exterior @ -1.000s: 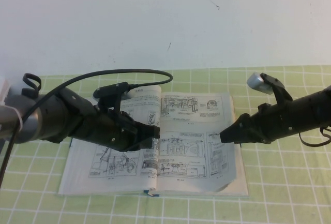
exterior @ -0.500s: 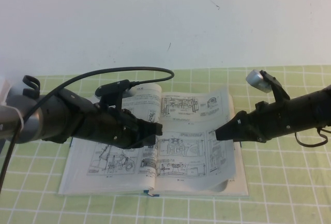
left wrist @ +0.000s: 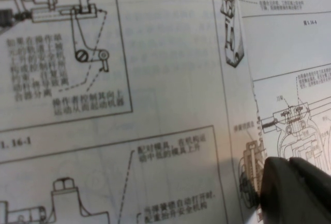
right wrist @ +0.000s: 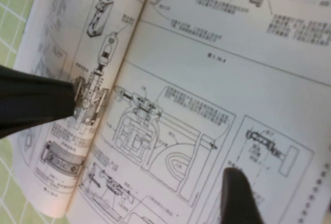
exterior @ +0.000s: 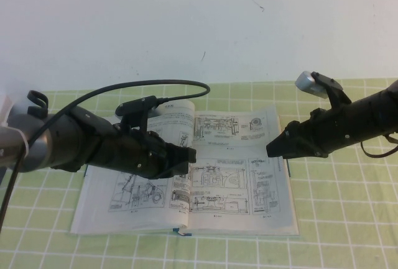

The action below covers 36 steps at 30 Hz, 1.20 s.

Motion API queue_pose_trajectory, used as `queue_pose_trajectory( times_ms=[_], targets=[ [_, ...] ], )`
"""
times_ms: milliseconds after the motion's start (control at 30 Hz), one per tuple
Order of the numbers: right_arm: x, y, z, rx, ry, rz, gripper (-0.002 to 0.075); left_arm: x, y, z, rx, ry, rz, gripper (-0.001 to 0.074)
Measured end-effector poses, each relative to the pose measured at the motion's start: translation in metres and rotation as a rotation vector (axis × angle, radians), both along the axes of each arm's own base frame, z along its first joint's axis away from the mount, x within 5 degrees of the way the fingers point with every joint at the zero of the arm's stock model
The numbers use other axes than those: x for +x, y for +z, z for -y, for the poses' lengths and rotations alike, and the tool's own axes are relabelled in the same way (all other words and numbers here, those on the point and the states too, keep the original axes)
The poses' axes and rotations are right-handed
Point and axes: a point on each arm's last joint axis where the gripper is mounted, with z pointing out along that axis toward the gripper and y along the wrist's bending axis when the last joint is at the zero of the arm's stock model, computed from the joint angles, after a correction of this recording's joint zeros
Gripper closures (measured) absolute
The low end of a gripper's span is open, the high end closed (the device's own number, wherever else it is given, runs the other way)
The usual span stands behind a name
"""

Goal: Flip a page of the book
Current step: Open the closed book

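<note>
The book (exterior: 217,204) lies open on the cloth, its pages full of machine drawings. My left gripper (exterior: 190,155) is shut and empty, its tip held above the paper next to the spine; the left wrist view shows its closed fingers (left wrist: 292,185) over a drawing. My right gripper (exterior: 271,148) hovers just above the outer part of the right-hand page (exterior: 249,185), which lies nearly flat. In the right wrist view one finger (right wrist: 237,195) shows over the page and the other is out of frame. It holds nothing.
The book rests on a green checked cloth (exterior: 348,219) with a white wall (exterior: 186,20) behind it. A black cable (exterior: 155,86) arches over the left arm. The left gripper shows as a dark wedge (right wrist: 36,105) in the right wrist view.
The right-hand page, curled up at its lower corner half a second ago, has dropped flat. My right gripper has shifted only slightly. The left gripper has barely moved.
</note>
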Motion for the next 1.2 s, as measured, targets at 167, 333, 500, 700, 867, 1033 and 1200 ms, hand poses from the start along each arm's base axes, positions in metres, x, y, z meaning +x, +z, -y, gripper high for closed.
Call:
queue_pose_trajectory(
  times_ms=[167, 333, 500, 700, 867, 1033, 1200],
  targets=[
    [-0.003, 0.000, -0.002, 0.021, 0.023, -0.028, 0.0359, 0.000, 0.000, 0.000, 0.000, 0.000, 0.000, 0.0738],
    [-0.005, -0.003, -0.001, -0.004, 0.047, -0.039, 0.0359, 0.000, 0.000, 0.000, 0.000, -0.003, 0.000, 0.0738],
    [-0.004, -0.010, 0.004, -0.074, -0.001, -0.086, 0.0359, 0.000, 0.000, 0.000, 0.000, -0.005, 0.000, 0.0738],
    [-0.007, -0.021, 0.003, -0.065, 0.009, -0.149, 0.0359, 0.000, 0.000, 0.000, 0.001, -0.007, 0.002, 0.0738],
    [-0.007, -0.023, 0.002, -0.055, 0.011, -0.162, 0.0359, 0.000, 0.000, 0.000, 0.008, -0.021, 0.013, 0.0738],
    [-0.004, -0.019, 0.001, -0.047, 0.024, -0.156, 0.0359, 0.000, 0.000, 0.000, 0.008, -0.021, 0.012, 0.0738],
    [-0.003, -0.014, 0.000, -0.034, 0.047, -0.155, 0.0359, 0.000, 0.000, 0.000, 0.008, -0.021, 0.012, 0.0738]
  ],
)
